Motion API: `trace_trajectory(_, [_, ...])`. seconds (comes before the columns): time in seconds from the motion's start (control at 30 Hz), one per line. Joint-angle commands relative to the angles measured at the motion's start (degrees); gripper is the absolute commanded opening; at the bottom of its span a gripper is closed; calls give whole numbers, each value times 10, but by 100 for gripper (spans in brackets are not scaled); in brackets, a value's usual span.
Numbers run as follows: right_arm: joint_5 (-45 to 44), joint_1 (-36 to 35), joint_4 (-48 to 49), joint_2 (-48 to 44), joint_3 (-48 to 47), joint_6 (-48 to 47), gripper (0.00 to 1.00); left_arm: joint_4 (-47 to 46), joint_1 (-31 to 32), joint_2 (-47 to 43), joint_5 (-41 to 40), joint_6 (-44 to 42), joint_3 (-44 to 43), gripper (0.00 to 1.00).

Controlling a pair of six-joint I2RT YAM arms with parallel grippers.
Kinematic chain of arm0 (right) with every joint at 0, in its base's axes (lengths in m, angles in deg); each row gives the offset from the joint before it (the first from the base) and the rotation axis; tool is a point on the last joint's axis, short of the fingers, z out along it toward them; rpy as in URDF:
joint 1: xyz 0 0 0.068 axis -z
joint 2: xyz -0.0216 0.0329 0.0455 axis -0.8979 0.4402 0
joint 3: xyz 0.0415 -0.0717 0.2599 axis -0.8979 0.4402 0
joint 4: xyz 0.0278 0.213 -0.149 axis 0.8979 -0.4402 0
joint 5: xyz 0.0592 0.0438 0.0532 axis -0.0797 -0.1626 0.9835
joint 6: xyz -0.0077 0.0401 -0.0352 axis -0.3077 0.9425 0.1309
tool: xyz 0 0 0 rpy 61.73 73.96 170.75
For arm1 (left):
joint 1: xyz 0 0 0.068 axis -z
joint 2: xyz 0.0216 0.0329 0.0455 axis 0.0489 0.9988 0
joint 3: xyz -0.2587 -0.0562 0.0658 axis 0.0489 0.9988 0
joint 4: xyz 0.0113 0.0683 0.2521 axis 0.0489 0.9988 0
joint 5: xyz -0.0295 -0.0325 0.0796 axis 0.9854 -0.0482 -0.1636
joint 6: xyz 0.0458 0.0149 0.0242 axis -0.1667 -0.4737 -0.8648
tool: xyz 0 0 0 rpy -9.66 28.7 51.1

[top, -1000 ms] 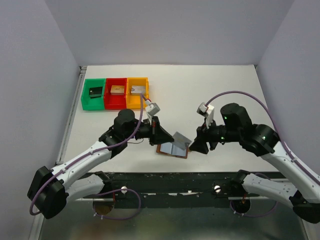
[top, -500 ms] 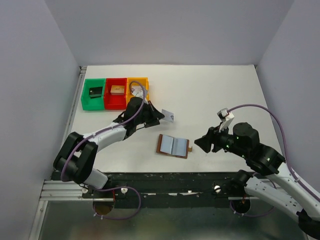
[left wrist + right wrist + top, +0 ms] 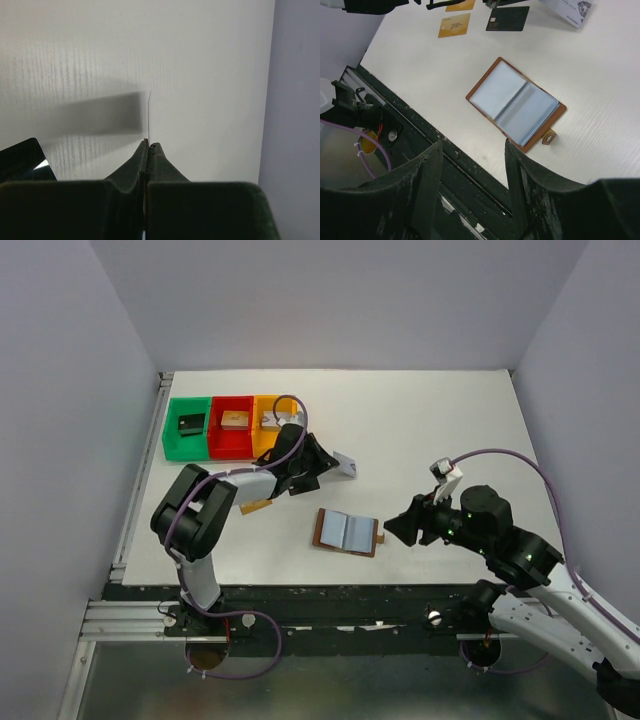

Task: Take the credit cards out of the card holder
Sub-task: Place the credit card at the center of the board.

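Note:
The brown card holder [image 3: 347, 531] lies open and flat near the table's front edge, its pale blue pockets up; it also shows in the right wrist view [image 3: 515, 104]. My left gripper [image 3: 328, 466] is shut on a whitish credit card [image 3: 346, 465], held above the table behind the holder. The left wrist view shows this card edge-on [image 3: 149, 115] between the closed fingertips of the left gripper [image 3: 149, 145]. Two tan cards [image 3: 454, 25] and a black card [image 3: 508, 18] lie on the table. My right gripper [image 3: 392, 530] is open and empty just right of the holder [image 3: 472, 147].
Green [image 3: 187, 427], red [image 3: 232, 425] and orange [image 3: 270, 420] bins stand in a row at the back left, each with a small block inside. The table's front edge and dark frame rail [image 3: 420, 130] run just below the card holder.
My left gripper pulled the whitish card out of the holder and carried it back toward the bins. My right gripper stayed open beside the holder. The holder now lies flat.

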Motion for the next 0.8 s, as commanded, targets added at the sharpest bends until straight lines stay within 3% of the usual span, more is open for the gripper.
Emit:
trace_trajectory(0.0, [11, 1, 14, 4, 8, 4, 61, -19, -2, 21, -10, 10, -12, 0])
trace_trajectory(0.27, [26, 1, 19, 34, 0, 9, 61, -27, -2, 45, 4, 11, -17, 1])
trace_trajectory(0.57, [27, 0, 23, 38, 3, 12, 61, 1, -5, 47, 4, -7, -20, 22])
trace_trajectory(0.77, [26, 0, 21, 38, 4, 14, 61, 15, -12, 36, 1, -14, -18, 27])
